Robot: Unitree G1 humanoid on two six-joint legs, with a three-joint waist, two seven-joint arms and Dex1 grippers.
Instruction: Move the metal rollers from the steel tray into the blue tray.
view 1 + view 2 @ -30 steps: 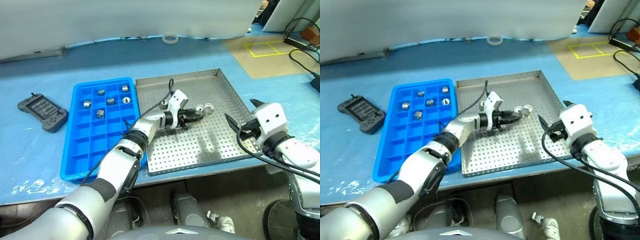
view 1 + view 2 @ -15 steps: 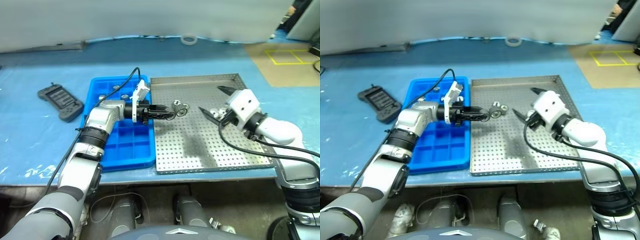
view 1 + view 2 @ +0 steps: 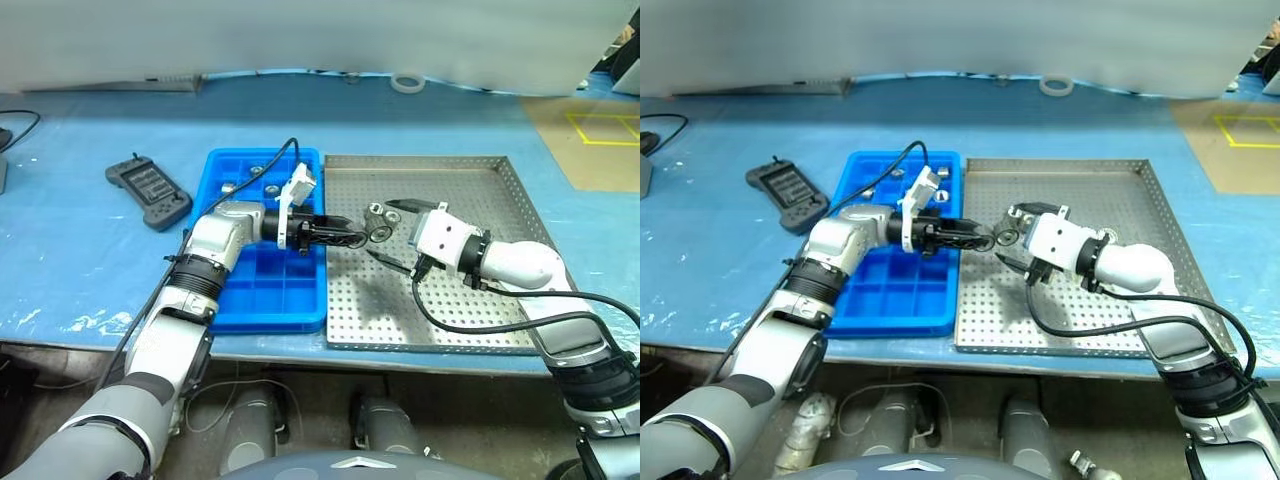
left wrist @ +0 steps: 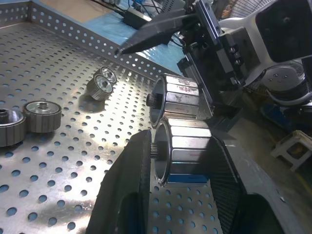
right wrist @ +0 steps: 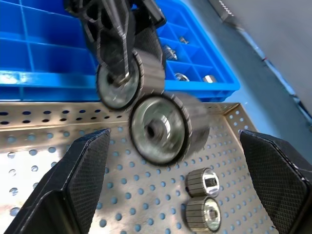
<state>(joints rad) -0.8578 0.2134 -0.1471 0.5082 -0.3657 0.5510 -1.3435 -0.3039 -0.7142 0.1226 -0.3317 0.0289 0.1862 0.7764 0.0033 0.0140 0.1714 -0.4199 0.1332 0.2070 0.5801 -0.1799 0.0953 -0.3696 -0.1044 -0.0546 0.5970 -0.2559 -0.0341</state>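
Note:
My left gripper (image 3: 352, 238) reaches level from over the blue tray (image 3: 258, 292) across the left edge of the steel tray (image 3: 470, 190). It is shut on a metal roller (image 4: 183, 155), and a second roller (image 4: 178, 97) clings to the first one's far end. My right gripper (image 3: 388, 235) faces it, open wide, with a finger on either side of the outer roller (image 5: 163, 127) and not touching it. Loose rollers (image 5: 204, 181) lie on the steel tray. More rollers (image 3: 250, 172) sit in the blue tray's far compartments.
A dark grey controller (image 3: 150, 193) lies on the blue table cover left of the blue tray. A white tape ring (image 3: 405, 82) sits at the back. A brown mat with yellow lines (image 3: 600, 130) is at the far right. The table's front edge runs just below both trays.
The camera has swung. My left gripper has carried the rollers from the steel tray's middle to its left edge. My right gripper has swung from the right rim to meet them.

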